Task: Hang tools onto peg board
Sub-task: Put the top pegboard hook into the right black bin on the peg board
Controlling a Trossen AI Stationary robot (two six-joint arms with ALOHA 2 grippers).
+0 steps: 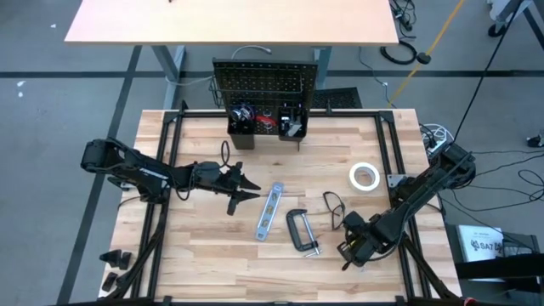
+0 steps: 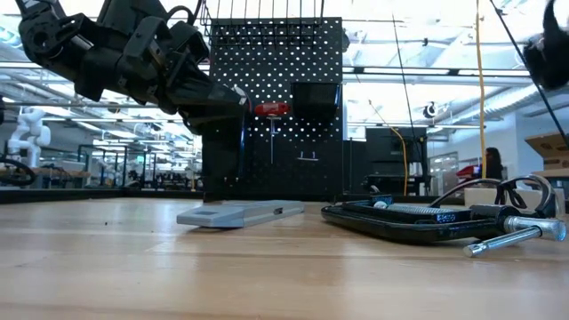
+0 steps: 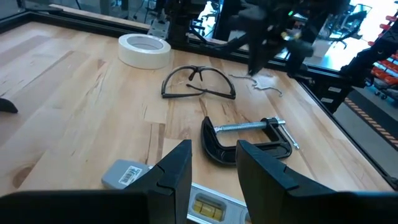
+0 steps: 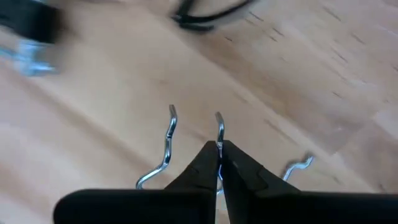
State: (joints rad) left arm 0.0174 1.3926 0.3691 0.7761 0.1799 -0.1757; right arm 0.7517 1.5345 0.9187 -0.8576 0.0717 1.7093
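I see the peg board [image 1: 264, 85] standing upright at the far edge of the table [image 1: 204, 263], its face toward the arms, with a red screwdriver [image 2: 271, 109] hanging on it, handle crosswise. Ahead of my left gripper [image 1: 246, 189], just past its fingertips, the blue-silver level [image 1: 269, 212] lies flat, its long axis running diagonally from the near side up toward the board. Beside it, farther from that gripper, the black C-clamp [image 1: 302, 231] lies on its side, screw pointing toward the near right corner. The glasses [image 1: 333, 208] rest between the clamp and the white tape roll [image 1: 365, 177], which lies flat, hole up.

My left gripper hovers above the wood, fingers parted with nothing between them. My right gripper [image 4: 219, 160] is down at the tabletop near the right front corner, fingers pressed together on a thin metal hook [image 4: 219, 134] whose shaft points straight away from the fingertips. A second hook [image 4: 163, 149] lies just beside it, and a third [image 4: 297, 165] on the other side.
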